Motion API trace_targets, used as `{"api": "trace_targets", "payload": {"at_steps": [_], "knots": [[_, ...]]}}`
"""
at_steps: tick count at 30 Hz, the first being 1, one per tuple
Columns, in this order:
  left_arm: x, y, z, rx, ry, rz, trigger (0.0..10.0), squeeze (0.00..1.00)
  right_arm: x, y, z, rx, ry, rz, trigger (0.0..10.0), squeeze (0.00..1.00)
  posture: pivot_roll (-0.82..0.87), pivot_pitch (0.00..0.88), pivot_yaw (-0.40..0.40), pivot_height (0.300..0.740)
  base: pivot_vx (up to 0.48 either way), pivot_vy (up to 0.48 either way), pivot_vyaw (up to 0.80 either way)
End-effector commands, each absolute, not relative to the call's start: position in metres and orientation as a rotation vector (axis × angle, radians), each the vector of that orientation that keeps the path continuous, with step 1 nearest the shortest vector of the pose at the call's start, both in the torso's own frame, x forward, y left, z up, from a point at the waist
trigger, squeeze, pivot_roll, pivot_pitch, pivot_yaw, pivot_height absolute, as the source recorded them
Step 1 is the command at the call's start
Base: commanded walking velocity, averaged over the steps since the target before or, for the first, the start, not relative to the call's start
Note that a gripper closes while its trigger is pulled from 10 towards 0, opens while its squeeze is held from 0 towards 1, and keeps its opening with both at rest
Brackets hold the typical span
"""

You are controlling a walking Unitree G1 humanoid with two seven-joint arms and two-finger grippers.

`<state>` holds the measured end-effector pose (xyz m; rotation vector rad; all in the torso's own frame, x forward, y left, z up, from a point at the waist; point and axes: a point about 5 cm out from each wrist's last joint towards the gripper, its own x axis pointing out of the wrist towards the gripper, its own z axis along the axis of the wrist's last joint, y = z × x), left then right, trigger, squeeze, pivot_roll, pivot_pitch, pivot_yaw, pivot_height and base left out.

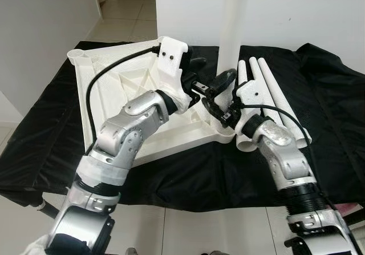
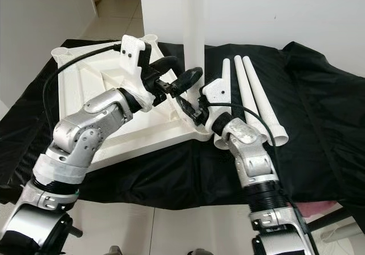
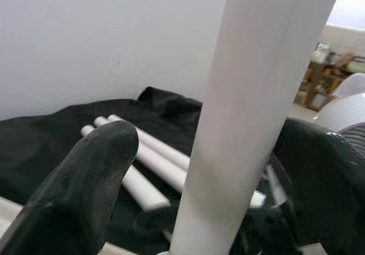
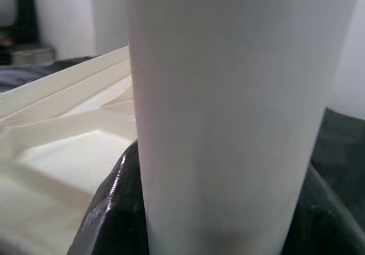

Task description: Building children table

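At the near right corner of the upside-down tabletop point(image 1: 114, 89), both your grippers are bunched around one white table leg point(image 1: 232, 27) that stands upright in the corner socket. Your left gripper point(image 2: 177, 78) comes in from the left, and its two black fingers point(image 3: 85, 181) sit either side of the leg with a visible gap on the finger side, so it's spread around the leg rather than squeezing it. Your right gripper point(image 1: 219, 108) is lower down at the base of the same leg; in the right wrist view the leg fills the space between the dark fingers point(image 4: 108, 215) and looks pressed against them, so that one's clamped on it.

Moving outward, the tabletop lies underside up, ribs showing, on a black cloth point(image 1: 331, 95) spread over a low surface. Another round socket point(image 1: 77, 54) shows at the far left corner. Three more white legs point(image 1: 274, 89) lie side by side on the cloth just right of your right gripper, roughly parallel. A white wall point(image 1: 296, 9) stands behind, with pale floor tiles point(image 1: 188, 232) in front.
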<state>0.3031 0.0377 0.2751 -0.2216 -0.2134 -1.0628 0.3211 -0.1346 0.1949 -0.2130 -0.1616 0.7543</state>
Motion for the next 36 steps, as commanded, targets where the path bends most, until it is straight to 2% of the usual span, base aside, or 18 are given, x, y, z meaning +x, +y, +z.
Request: {"api": "trace_targets", "payload": {"at_steps": [1,8,13,17,18,19,21,22,36], "knots": [[0.278,0.031,0.285,-0.155,-0.298,-1.53,10.0,0.0,0.317,-0.132,0.194,-0.206,-0.147,0.812,10.0,0.0,-0.05,0.0,0.004,0.74,0.0,0.0,0.0],[0.257,0.044,0.291,-0.195,-0.233,-1.772,10.0,0.0,0.292,-0.141,0.185,-0.186,-0.039,1.072,10.0,0.0,-0.05,0.0,0.01,0.74,0.0,0.0,0.0],[0.254,0.048,0.292,-0.211,-0.208,-1.806,10.0,0.0,0.286,-0.143,0.184,-0.165,-0.01,1.128,10.0,0.0,-0.05,0.0,0.012,0.74,0.0,0.0,0.0],[0.246,0.056,0.293,-0.25,-0.156,-1.9,10.0,0.0,0.282,-0.142,0.183,-0.134,0.019,1.18,10.0,0.0,-0.05,0.0,0.013,0.74,0.0,0.0,0.0],[0.245,0.056,0.295,-0.262,-0.153,-1.914,5.3,0.0,0.282,-0.141,0.182,-0.136,0.021,1.188,10.0,0.0,-0.05,0.0,0.014,0.74,0.0,0.0,0.0],[0.244,0.057,0.296,-0.278,-0.152,-1.925,1.8,0.0,0.282,-0.14,0.182,-0.136,0.026,1.194,10.0,0.0,-0.05,0.0,0.014,0.74,0.0,0.0,0.0],[0.243,0.057,0.298,-0.288,-0.15,-1.931,1.8,0.0,0.282,-0.14,0.182,-0.137,0.029,1.197,10.0,0.0,-0.05,0.0,0.014,0.74,0.0,0.0,0.0],[0.243,0.057,0.299,-0.283,-0.149,-1.929,0.0,0.0,0.282,-0.139,0.182,-0.13,0.032,1.204,10.0,0.0,-0.05,0.0,0.013,0.74,0.0,0.0,0.0],[0.239,0.058,0.304,-0.3,-0.126,-1.947,0.0,0.0,0.276,-0.133,0.181,-0.097,0.065,1.266,10.0,0.0,-0.05,0.0,0.009,0.74,0.0,0.0,0.0]]}}
